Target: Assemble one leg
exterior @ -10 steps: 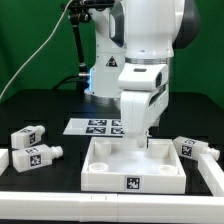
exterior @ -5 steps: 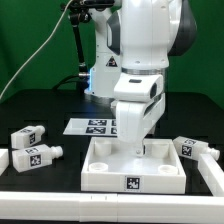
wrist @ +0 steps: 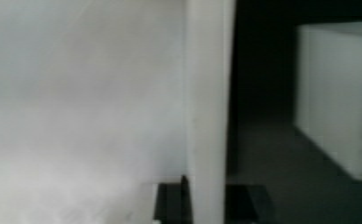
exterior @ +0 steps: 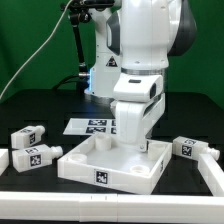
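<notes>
The white square tray-like tabletop (exterior: 92,163) lies in front of the arm with a tag on its front wall. My gripper (exterior: 138,143) reaches down onto its far wall. In the wrist view that wall (wrist: 210,100) runs as a thin white strip between my two dark fingers (wrist: 174,203), so the gripper (wrist: 208,205) is shut on it. Two legs (exterior: 28,135) (exterior: 38,157), white blocky pegs with tags, lie at the exterior view's left. Another leg (exterior: 187,147) lies at the exterior view's right. None of them is held.
The marker board (exterior: 92,126) lies behind the tabletop by the robot's base. A long white bar (exterior: 212,172) runs along the exterior view's right, and a white strip borders the front edge. A blurred white block (wrist: 347,90) shows beside the wall in the wrist view.
The tabletop has slid toward the exterior view's left and turned, so one corner now points forward. My gripper stays down on its far wall.
</notes>
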Controlling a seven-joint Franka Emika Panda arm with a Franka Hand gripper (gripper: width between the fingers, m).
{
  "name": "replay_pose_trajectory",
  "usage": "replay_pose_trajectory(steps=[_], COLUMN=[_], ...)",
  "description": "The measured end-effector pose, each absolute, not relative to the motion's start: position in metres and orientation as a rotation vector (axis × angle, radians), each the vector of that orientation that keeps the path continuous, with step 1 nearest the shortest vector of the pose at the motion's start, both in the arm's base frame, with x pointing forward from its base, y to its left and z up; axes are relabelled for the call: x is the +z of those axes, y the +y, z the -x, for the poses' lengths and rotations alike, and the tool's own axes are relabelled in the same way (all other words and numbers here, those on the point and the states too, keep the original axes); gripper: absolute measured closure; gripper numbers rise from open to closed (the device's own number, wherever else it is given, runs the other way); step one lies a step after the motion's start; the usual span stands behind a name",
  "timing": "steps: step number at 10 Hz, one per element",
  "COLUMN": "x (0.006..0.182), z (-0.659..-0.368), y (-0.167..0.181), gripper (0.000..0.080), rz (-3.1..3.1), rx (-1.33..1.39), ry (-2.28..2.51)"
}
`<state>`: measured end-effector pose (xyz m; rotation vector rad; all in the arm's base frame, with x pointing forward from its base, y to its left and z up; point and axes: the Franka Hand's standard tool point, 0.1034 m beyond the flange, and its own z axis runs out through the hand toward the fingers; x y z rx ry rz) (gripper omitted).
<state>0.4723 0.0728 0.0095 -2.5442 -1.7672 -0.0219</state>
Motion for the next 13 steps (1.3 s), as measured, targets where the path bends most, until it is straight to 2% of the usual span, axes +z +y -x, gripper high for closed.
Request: replay_pose_trajectory(steps=[4, 8, 13], x=[0.012, 0.01, 0.011], z=[-0.489, -0.515, -0.519], y=[0.073, 0.091, 0.112], gripper=[0.0745, 0.0745, 0.0745], rz=[2.474, 2.351, 2.335], rx=[-0.039, -0.07, -0.096], ry=[-1.888, -2.074, -2.077])
